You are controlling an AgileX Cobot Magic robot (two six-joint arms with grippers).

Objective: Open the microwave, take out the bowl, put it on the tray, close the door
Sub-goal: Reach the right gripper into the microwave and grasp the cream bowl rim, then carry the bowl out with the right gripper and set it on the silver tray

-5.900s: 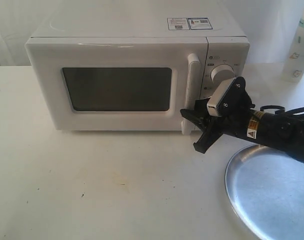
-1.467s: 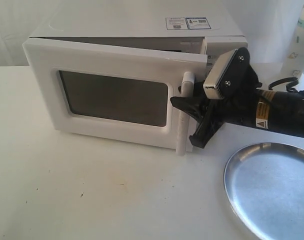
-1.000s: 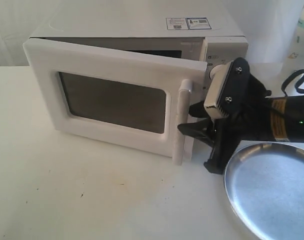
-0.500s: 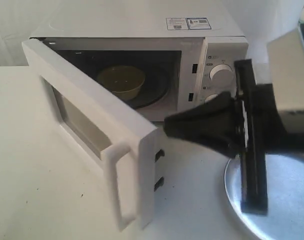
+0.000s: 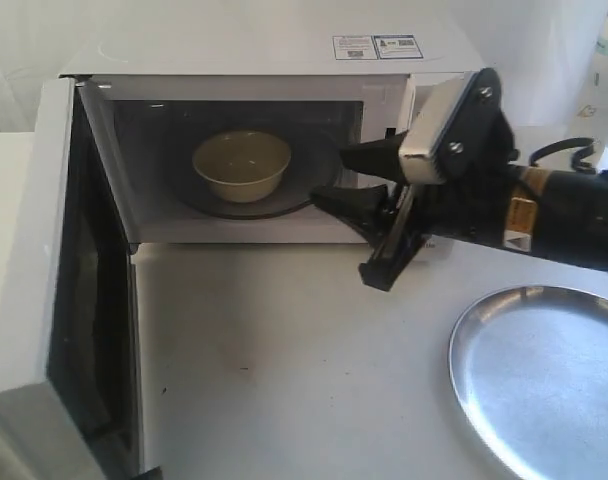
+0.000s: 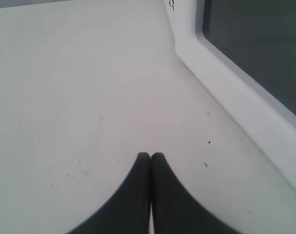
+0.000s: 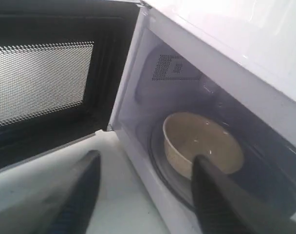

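Note:
The white microwave stands at the back with its door swung fully open to the left, dark mesh inner side showing. The cream-white bowl sits upright on the turntable inside. My right gripper is open at the cavity's right front, just right of the bowl, holding nothing. The silver tray lies on the table at the front right. My left gripper is shut and empty over the table beside the door's frame; it is outside the exterior view.
The glass turntable plate lies under the bowl. A white bottle stands at the back right. The open door juts toward the front left edge of the white table.
The door went from shut to fully open, swinging left. My right gripper let go of the handle and moved up to the cavity's mouth. The bowl came into sight.

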